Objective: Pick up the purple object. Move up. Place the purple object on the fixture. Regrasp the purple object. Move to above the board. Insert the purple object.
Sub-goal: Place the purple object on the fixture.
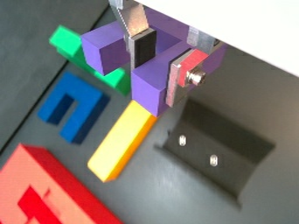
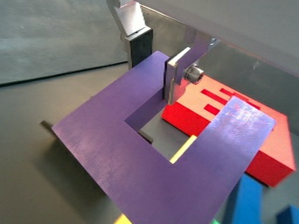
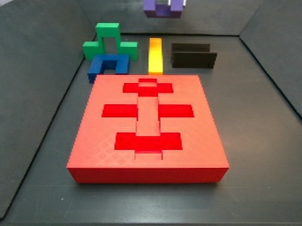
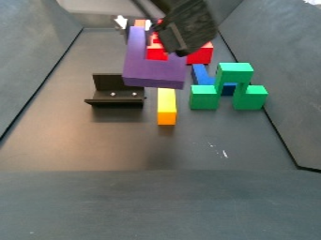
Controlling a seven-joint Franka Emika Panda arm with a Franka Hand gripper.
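Observation:
My gripper (image 1: 163, 63) is shut on one prong of the purple object (image 1: 149, 87); one dark pad sits inside the U's gap and the other finger presses the prong's outer face. The purple object hangs in the air, clear of the floor, in both side views (image 4: 145, 64) (image 3: 163, 6). It fills much of a wrist view (image 2: 117, 144). The black fixture (image 4: 115, 94) stands on the floor below and to one side of it, and also shows in a wrist view (image 1: 216, 144) and a side view (image 3: 192, 56). The red board (image 3: 147, 124) lies flat with its cut-outs open.
A yellow bar (image 4: 167, 106) lies next to the fixture. A blue U-shaped block (image 3: 109, 66) and a green block (image 3: 106, 40) sit beyond the board's far end. Dark walls enclose the floor on all sides.

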